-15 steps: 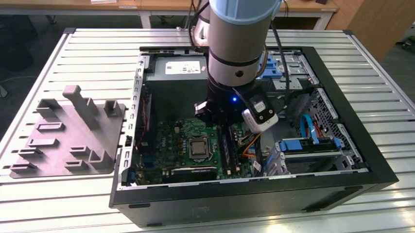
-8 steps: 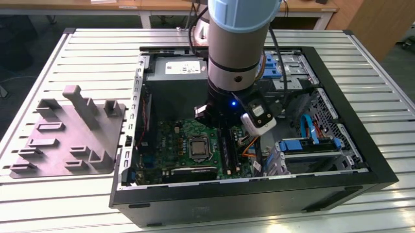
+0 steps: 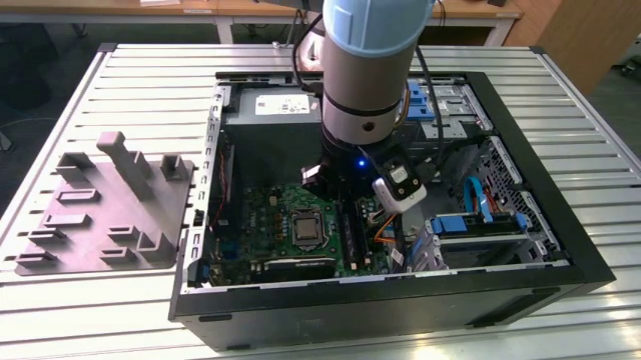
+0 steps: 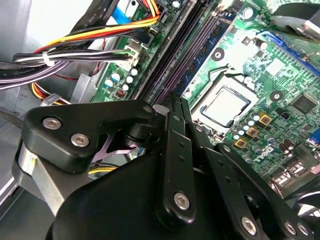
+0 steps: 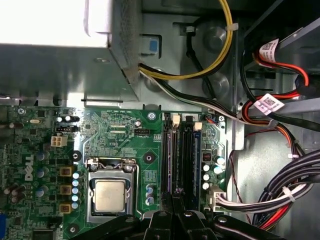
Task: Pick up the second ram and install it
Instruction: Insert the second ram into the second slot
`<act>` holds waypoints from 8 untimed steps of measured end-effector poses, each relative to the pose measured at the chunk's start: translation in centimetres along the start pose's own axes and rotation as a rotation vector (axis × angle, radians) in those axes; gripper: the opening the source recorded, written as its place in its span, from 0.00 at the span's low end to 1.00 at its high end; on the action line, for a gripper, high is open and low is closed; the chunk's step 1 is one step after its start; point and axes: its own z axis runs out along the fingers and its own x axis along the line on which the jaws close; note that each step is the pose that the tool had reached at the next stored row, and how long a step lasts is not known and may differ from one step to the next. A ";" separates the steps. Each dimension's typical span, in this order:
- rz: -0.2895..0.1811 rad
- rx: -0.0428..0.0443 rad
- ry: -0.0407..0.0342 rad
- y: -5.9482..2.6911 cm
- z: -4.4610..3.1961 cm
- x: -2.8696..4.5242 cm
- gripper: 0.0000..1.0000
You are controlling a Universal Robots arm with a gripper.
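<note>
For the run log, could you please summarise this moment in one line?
pincer: low over memory slots, beside CPU socket | arm: inside open PC case | grey tray: on table, outside case

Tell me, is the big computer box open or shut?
Open. The computer case has no cover on top, so the motherboard shows inside, and the robot arm reaches down into it.
</note>
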 end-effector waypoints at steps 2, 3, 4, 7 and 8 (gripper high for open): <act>0.000 0.0001 0.0000 -0.01 0.02 -0.06 0.11; 0.000 -0.0002 -0.0001 0.00 0.05 -0.07 0.11; 0.000 -0.0003 -0.0002 -0.02 0.09 -0.09 0.11; 0.000 -0.0002 -0.0001 -0.06 0.18 -0.13 0.11; 0.000 -0.0006 -0.0002 -0.06 0.23 -0.13 0.11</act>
